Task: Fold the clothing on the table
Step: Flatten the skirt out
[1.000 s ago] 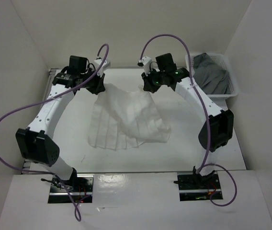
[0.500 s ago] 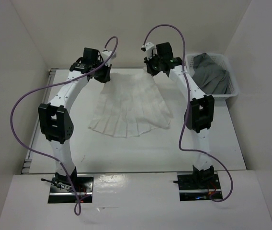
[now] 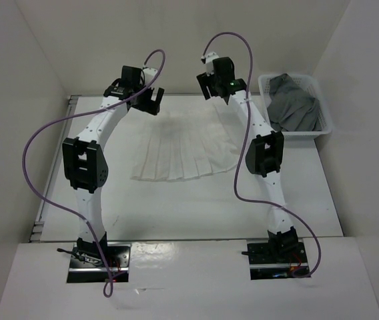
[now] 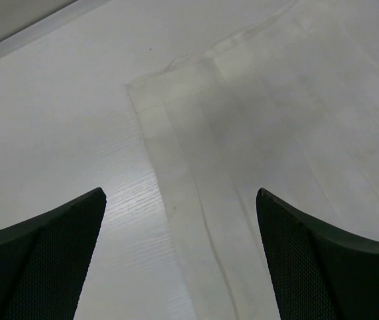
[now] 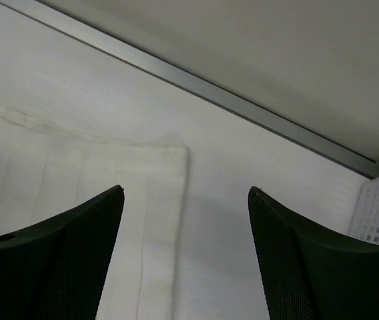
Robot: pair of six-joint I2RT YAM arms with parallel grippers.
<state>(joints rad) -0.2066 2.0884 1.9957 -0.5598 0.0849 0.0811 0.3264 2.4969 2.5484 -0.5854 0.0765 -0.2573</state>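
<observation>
Two arms were on show, left arm and right arm, with two grippers: left gripper, right gripper. One skirt, one table. Upper right sat one basket with one grey garment. Two cables: left cable, right cable.

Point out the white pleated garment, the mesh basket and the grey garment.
white pleated garment (image 3: 186,148), top view, pleated middle.
mesh basket (image 3: 309,135), top view, near rim.
grey garment (image 3: 295,107), top view, its middle.

Clothing flat on table centre; basket far right, other garment inside.
</observation>
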